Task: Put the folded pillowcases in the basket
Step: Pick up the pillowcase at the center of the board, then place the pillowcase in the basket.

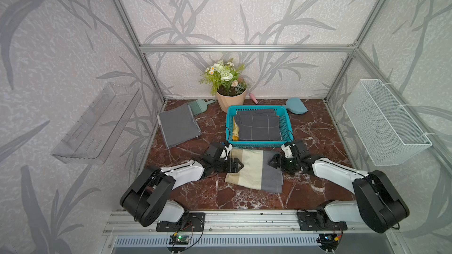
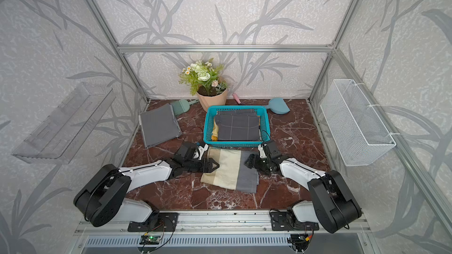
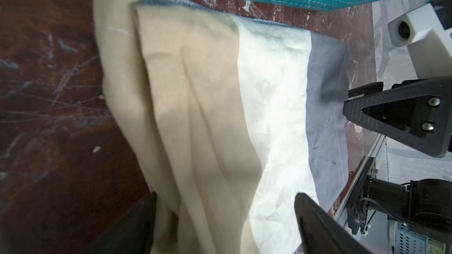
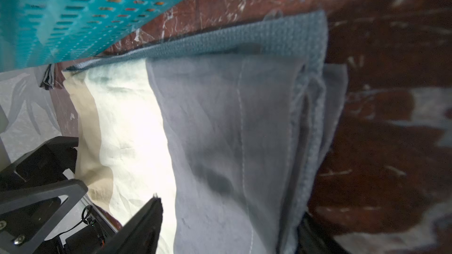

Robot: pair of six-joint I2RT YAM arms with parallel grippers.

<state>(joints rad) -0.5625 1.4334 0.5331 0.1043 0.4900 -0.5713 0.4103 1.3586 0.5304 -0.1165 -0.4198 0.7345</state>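
Pillowcase (image 1: 254,171) on desk (image 1: 195,191) between the jaws
Left jaws, right jaws open over its edges; basket (image 1: 259,144) just beyond

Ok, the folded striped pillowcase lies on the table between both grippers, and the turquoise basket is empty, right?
No: the basket holds folded dark checked cloth, seen in both top views. The pillowcase does lie on the table between the left gripper and right gripper.

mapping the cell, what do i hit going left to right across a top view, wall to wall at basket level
clear plastic wall shelf → flat folded grey cloth → rectangular turquoise plastic basket → white wire-mesh basket
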